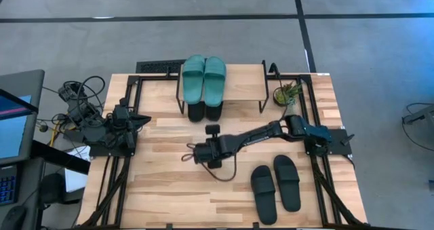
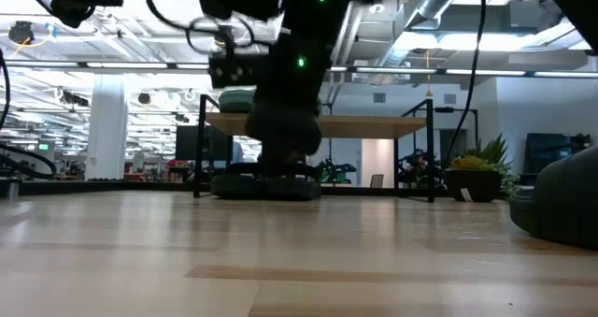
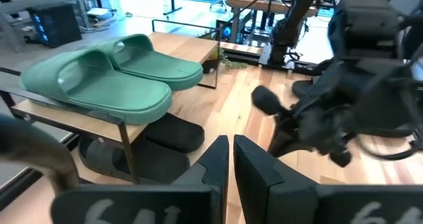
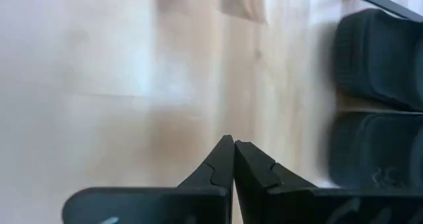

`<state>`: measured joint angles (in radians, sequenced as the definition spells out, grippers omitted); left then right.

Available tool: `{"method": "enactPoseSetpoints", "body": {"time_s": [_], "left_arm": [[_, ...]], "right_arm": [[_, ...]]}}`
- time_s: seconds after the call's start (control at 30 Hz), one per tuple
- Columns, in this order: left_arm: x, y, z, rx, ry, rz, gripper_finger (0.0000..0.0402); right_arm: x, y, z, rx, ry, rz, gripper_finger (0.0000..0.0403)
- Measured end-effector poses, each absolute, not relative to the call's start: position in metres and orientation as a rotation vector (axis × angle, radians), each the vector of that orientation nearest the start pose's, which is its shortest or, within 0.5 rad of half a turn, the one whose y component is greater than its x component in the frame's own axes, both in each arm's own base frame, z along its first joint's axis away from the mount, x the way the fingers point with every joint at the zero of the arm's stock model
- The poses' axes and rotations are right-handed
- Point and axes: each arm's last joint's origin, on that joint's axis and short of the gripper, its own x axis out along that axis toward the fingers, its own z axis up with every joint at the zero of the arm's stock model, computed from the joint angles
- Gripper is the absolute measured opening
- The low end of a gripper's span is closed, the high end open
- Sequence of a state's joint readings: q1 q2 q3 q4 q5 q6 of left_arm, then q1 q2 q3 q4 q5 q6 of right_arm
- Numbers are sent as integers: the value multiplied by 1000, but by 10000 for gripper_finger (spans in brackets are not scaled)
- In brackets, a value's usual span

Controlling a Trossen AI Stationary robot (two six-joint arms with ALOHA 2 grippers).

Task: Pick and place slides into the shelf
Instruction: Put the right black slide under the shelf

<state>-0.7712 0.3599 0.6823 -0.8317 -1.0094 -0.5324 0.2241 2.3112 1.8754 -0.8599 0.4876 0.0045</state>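
With the teal pair (image 1: 204, 78) on the shelf (image 1: 241, 84) and a black pair (image 1: 205, 112) beneath, the last black slides (image 1: 275, 186) lie lengthwise on the worktop (image 1: 163, 189), nearer the right gripper (image 1: 192, 154), clenched empty.

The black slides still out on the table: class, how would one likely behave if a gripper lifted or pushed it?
The black slides look like thick moulded foam, so probably light for their size and only slightly bendy. Each lies flat on its broad sole, so a push should slide it rather than tip or roll it. The wide strap arches above the footbed, likely giving fingers something to pinch.
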Motion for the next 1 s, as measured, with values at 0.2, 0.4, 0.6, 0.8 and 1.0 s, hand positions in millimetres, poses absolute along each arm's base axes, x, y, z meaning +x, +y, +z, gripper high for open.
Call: {"method": "enactPoseSetpoints", "body": {"time_s": [0.2, 0.4, 0.6, 0.8, 1.0], "left_arm": [[61, -25, 290, -139, 262, 281, 13], [64, -29, 290, -134, 280, 262, 13], [67, -32, 291, -148, 275, 251, 13], [70, -36, 298, -197, 224, 235, 13], [87, -53, 300, -176, 229, 190, 13]], "right_arm": [[461, 137, 185, -372, 1110, -235, 0], [462, 159, 226, -285, 990, -207, 0], [449, 149, 297, -172, 831, -202, 0], [418, 133, 363, -103, 689, -201, 0], [387, 125, 400, -142, 637, -147, 0]]}}
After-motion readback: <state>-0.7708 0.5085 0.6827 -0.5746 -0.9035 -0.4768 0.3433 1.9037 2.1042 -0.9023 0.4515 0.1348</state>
